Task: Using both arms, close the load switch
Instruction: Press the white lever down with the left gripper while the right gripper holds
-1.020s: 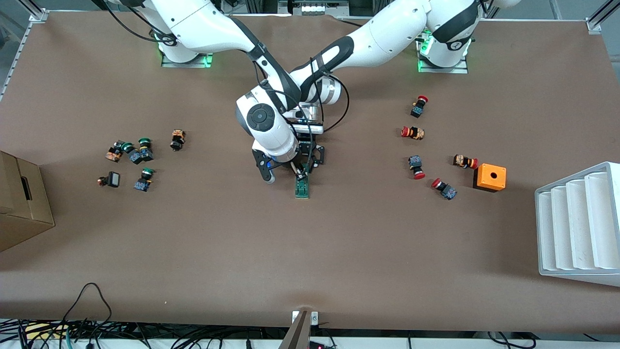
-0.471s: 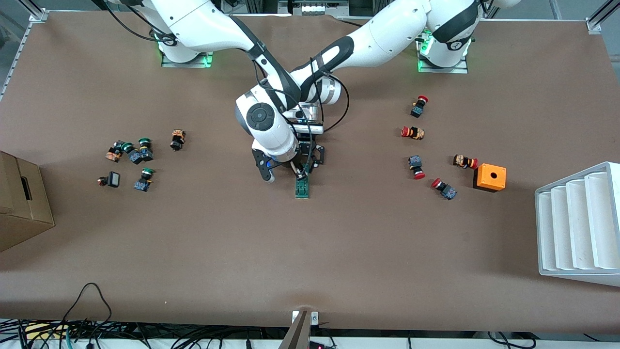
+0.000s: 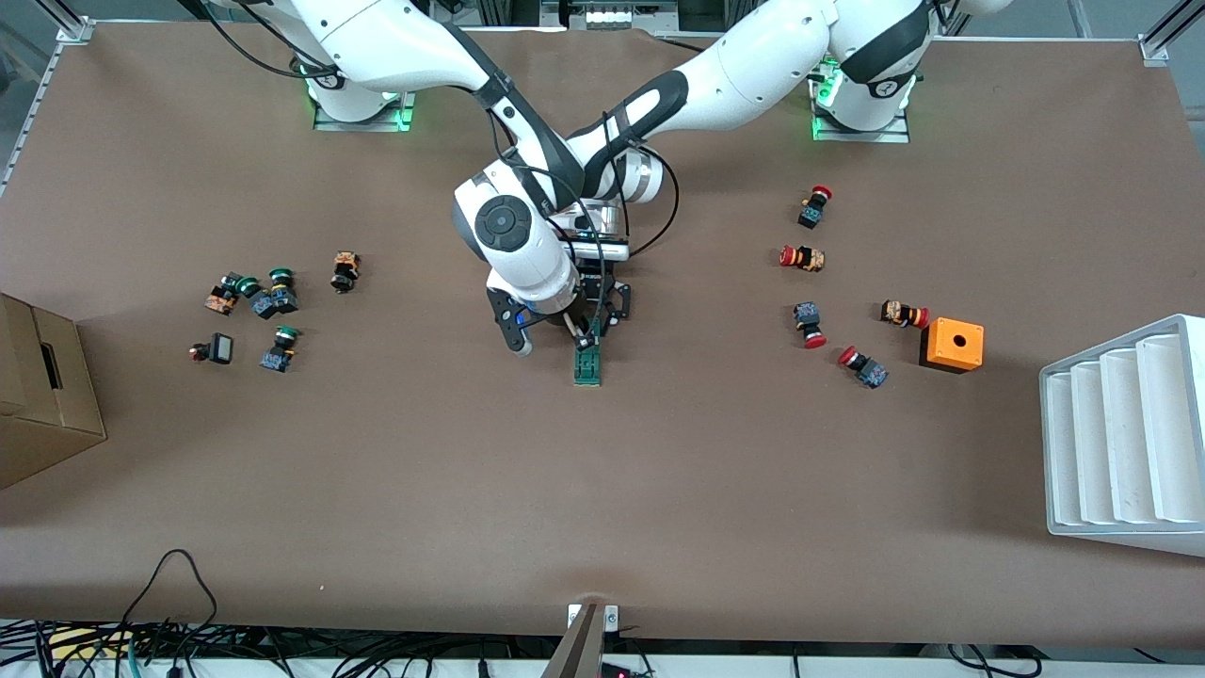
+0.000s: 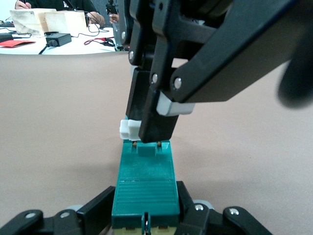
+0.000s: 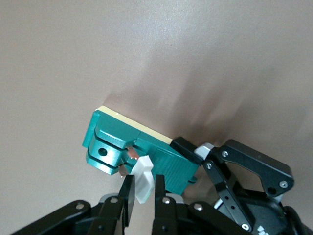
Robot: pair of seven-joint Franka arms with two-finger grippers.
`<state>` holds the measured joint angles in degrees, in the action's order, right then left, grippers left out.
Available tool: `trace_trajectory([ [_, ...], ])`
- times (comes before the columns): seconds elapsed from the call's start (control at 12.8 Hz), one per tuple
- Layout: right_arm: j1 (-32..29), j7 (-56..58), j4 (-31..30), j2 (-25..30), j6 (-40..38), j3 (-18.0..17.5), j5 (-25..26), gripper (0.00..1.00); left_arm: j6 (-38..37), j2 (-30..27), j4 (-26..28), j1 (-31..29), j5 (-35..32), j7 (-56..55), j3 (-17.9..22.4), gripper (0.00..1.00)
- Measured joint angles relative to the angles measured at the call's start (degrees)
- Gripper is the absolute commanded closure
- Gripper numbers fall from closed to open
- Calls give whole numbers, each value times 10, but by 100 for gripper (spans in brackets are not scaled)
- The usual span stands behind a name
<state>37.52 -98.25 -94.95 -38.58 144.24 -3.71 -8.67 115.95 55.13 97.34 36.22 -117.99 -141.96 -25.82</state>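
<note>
Here the switch lies mid-bench, with both arms meeting over it. The left gripper has its jaws clamped on the green body at the end farther from the front camera, pinning it to the bench. The right gripper has its jaws pinched nearly shut on the white lever, which stands up from the body. The step in hand looks like the closing stroke itself: one arm braces, the other works the lever. Next, I judge, the right gripper must swing or press the lever down into the body while the left holds firm, so the switch neither slides nor tips
</note>
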Motion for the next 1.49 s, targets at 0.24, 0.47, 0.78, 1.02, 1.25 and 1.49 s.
trace_trajectory([
  [0.24,0,0,0,1,-2,0,0,82,0,0,0,0,0,0,0,71],
  [0.47,-3,0,7,1,-4,0,0,82,0,0,0,0,0,-1,0,71],
  [0.78,-11,0,29,-8,-2,0,0,83,0,0,0,0,0,-1,0,71],
  [1.02,-13,-1,34,-10,-2,0,0,83,0,0,0,0,0,-1,0,71],
  [1.25,-16,-2,41,-14,-2,0,0,83,0,0,0,0,0,-1,0,71],
  [1.49,-19,-3,49,-19,-2,0,0,82,0,0,0,0,0,-1,0,71],
])
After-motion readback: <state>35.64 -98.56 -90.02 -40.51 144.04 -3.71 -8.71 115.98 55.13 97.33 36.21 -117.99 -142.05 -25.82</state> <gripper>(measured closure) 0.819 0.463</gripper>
